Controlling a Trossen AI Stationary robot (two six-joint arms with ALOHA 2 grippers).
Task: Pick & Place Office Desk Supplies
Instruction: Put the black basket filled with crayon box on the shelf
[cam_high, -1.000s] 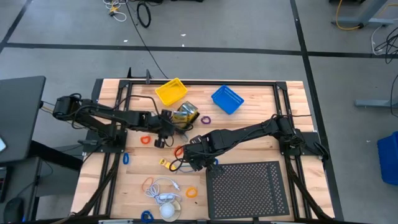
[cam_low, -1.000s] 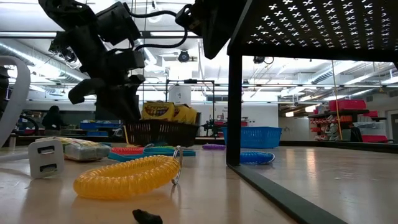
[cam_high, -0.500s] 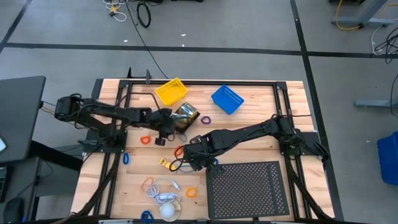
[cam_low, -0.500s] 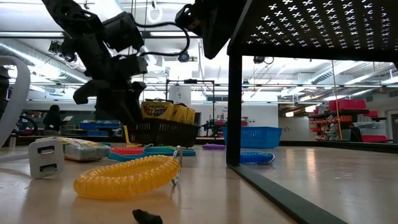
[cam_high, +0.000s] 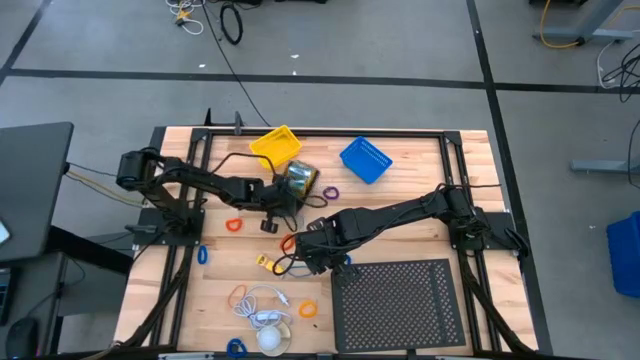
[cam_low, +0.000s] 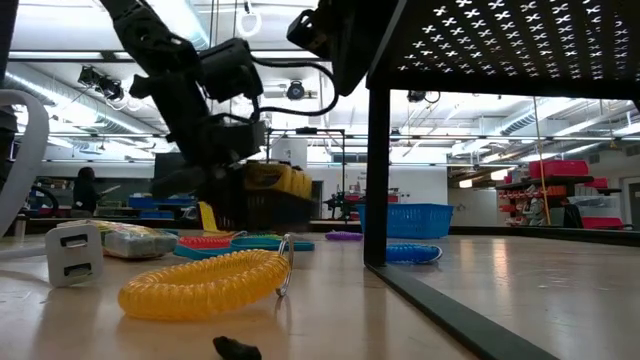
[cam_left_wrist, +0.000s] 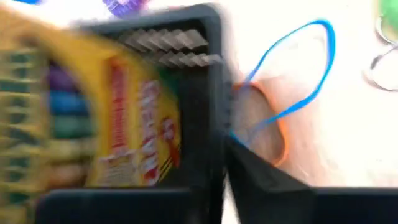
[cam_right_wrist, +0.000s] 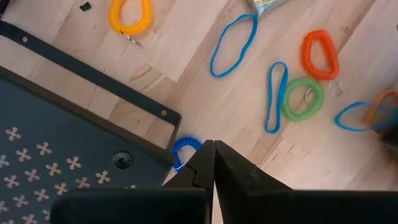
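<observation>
A small black basket (cam_high: 291, 192) with yellow-and-green crayon boxes (cam_high: 301, 180) in it stands on the table in front of the yellow bin. My left gripper (cam_high: 280, 203) is at its left side, shut on its wall. In the left wrist view the crayon boxes (cam_left_wrist: 106, 118) fill the basket, and a blue band (cam_left_wrist: 298, 68) and an orange band (cam_left_wrist: 280, 140) lie beyond. My right gripper (cam_high: 305, 252) is shut and hovers by the perforated tray's far left corner (cam_right_wrist: 168, 118), over a blue coil band (cam_right_wrist: 185, 148), touching nothing. My left gripper holds the black basket by its side wall (cam_left_wrist: 217, 93). One finger (cam_left_wrist: 255, 177) stands outside the wall; the other is lost against the dark basket inside. It comes slanting down from the table's left. The basket's bottom is on the table (cam_low: 255, 215).
Yellow bin (cam_high: 274, 147) and blue bin (cam_high: 365, 160) stand at the far edge. The black perforated tray (cam_high: 400, 305) fills the near right. Loose bands lie around: purple (cam_high: 331, 191), red (cam_high: 235, 225), orange (cam_high: 240, 295), a yellow coil (cam_low: 205, 282). A white charger (cam_low: 73, 252) lies near.
My left arm has stretched toward the table's right, carrying its gripper up against the black basket. The basket and its crayon boxes have shifted a little and show blurred in motion. My right arm has kept still.
</observation>
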